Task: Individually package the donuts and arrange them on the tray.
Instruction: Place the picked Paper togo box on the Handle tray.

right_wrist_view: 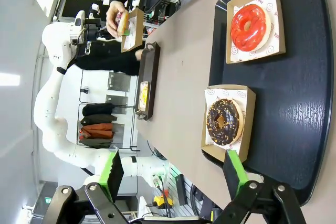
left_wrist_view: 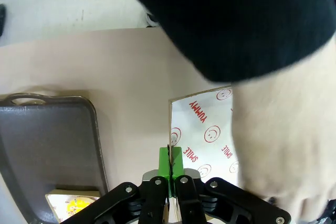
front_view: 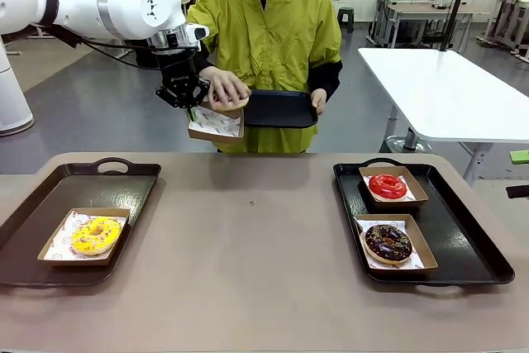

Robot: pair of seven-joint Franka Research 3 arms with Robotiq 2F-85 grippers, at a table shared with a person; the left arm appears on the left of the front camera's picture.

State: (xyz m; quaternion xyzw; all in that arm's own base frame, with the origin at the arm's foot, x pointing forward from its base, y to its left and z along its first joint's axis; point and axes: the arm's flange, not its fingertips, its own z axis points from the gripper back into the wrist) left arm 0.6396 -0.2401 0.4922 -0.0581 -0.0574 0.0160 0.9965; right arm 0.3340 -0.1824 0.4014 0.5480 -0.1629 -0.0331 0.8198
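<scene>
Three donuts sit boxed on the table nearest me: from the front camera I see the yellow donut in its box on the left tray, and on the right tray the chocolate donut close to me with the red donut in its own box behind it. My right gripper hangs spread wide with nothing between its green pads, over the near edge of that right tray; the chocolate donut lies just beyond its fingertips and the red one farther along.

Farther out, past the far edge of the table, my left gripper is held up in the air, clenched on the rim of a cardboard box lined with white printed paper. My left wrist camera shows the green pads pinched together on that box edge. The person's hand holds the fourth donut directly over the box, just beside my left fingers; I cannot tell its glaze colour, since the hand covers most of it. The person's other hand grips a black tray at waist height, touching the far side of the box.
</scene>
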